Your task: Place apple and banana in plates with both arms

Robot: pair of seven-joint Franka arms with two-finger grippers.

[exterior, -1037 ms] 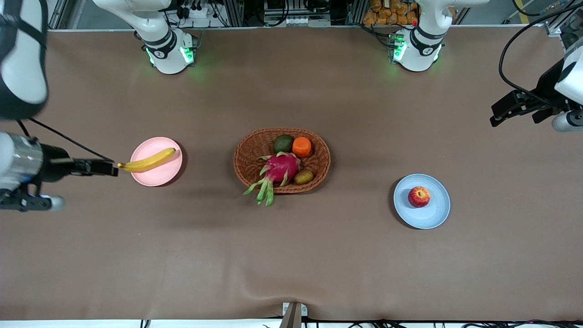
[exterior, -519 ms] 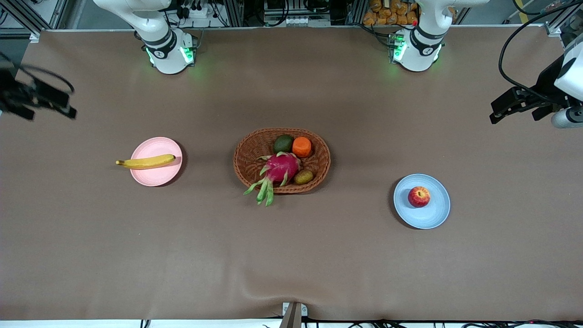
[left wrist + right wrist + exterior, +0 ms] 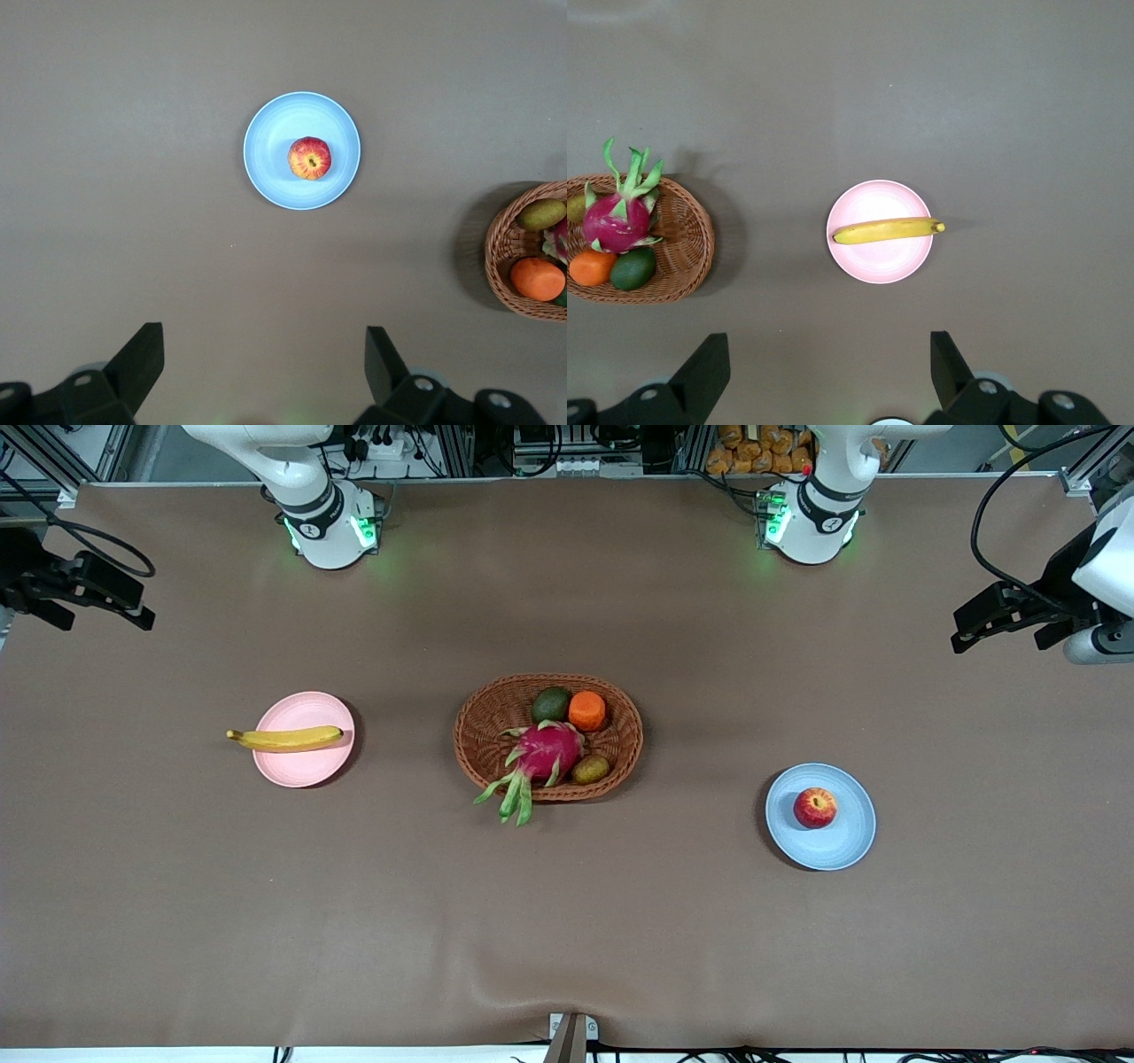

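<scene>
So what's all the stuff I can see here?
banana: 1, yellow, on the pink plate, one tip past its rim
apple: 1, red, on the blue plate
plates: 2, pink toward the right arm's end, blue toward the left arm's end
basket: 1, brown wicker, between the plates
dragon fruit: 1, pink, in basket
orange: 1, in basket
green fruit: 1, in basket
small olive fruit: 1, in basket
left gripper: open, empty
right gripper: open, empty
</scene>
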